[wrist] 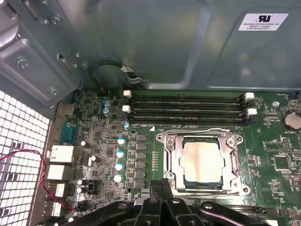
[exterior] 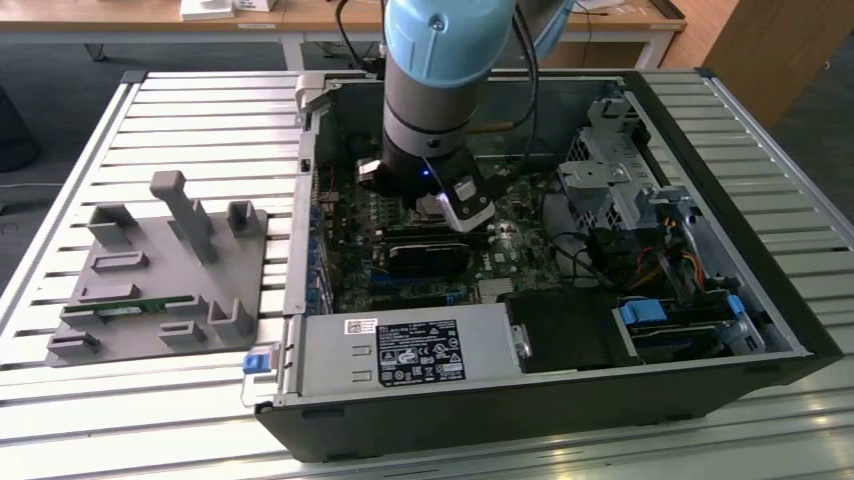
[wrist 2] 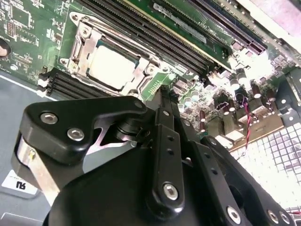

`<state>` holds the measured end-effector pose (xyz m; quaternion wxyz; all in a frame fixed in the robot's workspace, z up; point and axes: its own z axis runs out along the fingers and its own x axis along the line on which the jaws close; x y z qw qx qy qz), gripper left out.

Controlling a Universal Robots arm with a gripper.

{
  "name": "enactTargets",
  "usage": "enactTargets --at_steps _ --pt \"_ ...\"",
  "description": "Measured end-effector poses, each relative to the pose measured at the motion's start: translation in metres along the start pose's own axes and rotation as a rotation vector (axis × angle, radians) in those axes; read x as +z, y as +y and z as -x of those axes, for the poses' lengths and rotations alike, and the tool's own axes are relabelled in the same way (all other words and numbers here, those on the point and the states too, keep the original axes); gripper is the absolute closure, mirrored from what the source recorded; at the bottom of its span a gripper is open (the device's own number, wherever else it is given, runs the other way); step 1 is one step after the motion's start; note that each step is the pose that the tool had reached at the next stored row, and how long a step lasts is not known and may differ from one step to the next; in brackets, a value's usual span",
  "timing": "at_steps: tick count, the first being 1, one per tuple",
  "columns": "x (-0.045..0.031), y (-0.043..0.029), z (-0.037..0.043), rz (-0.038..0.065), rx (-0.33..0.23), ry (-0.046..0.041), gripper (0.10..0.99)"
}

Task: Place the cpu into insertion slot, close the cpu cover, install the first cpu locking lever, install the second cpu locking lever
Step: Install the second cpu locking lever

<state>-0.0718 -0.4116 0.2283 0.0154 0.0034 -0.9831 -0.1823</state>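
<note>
Cpu (wrist: 202, 161) seated, cover (wrist: 203, 162) down. Fingers (wrist: 162, 188) pinched together, empty, beside socket edge; a slip risks scraping the board (wrist: 108, 155).

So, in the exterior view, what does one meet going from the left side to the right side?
Grey fixture plate on the slatted table → green circuit board inside the computer case → robot arm above the board → metal drive cage → blue-tabbed drive.
</note>
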Motion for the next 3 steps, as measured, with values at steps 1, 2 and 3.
enactTargets --at_steps 1,2,3 --pt "-0.0001 0.0000 0.0000 0.000 0.000 0.0001 0.980" --pt "-0.0001 0.0000 0.0000 0.000 0.000 0.0001 0.980" --pt "-0.0002 0.0000 0.0000 0.000 0.000 0.0001 0.980"
